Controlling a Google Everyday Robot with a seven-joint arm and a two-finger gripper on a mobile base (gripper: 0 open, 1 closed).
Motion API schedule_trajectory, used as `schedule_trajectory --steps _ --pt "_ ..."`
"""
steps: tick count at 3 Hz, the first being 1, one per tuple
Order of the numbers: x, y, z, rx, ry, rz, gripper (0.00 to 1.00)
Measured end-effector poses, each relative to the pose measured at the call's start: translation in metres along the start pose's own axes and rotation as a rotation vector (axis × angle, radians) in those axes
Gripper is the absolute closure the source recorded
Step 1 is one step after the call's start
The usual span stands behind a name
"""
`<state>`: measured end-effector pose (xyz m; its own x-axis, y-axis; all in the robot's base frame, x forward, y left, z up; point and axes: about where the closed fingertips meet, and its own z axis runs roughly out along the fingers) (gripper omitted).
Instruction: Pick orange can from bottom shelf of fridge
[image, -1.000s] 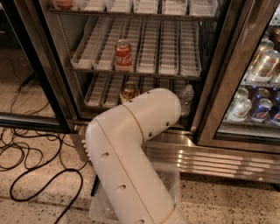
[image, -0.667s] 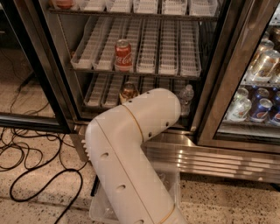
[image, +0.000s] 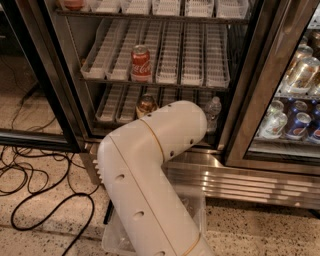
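The orange can (image: 146, 104) stands on the bottom shelf (image: 119, 103) of the fridge (image: 235, 120), just above the arm's elbow; its lower part is hidden by the arm. My white arm (image: 150, 170) reaches from the floor up into the fridge opening. The gripper is hidden behind the arm's elbow, in the bottom shelf area at the can.
A red Coca-Cola can (image: 141, 63) stands on the rack above. A clear water bottle (image: 212, 114) stands at the right of the bottom shelf. The glass door (image: 295, 85) at right shows several cans. Black cables (image: 35, 185) lie on the floor at left. A clear bin (image: 192, 220) sits by the arm's base.
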<state>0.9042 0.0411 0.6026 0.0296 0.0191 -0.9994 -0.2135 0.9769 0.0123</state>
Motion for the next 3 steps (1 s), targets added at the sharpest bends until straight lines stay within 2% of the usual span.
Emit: schedule_trajectory --steps 1,2,3 --pt "-0.016 -0.003 -0.021 0.052 0.006 0.104 1.0" --pt "-0.033 0.002 -0.051 0.124 0.016 0.248 1.0" --pt "-0.041 0.013 -0.078 0.162 0.047 0.359 1.0"
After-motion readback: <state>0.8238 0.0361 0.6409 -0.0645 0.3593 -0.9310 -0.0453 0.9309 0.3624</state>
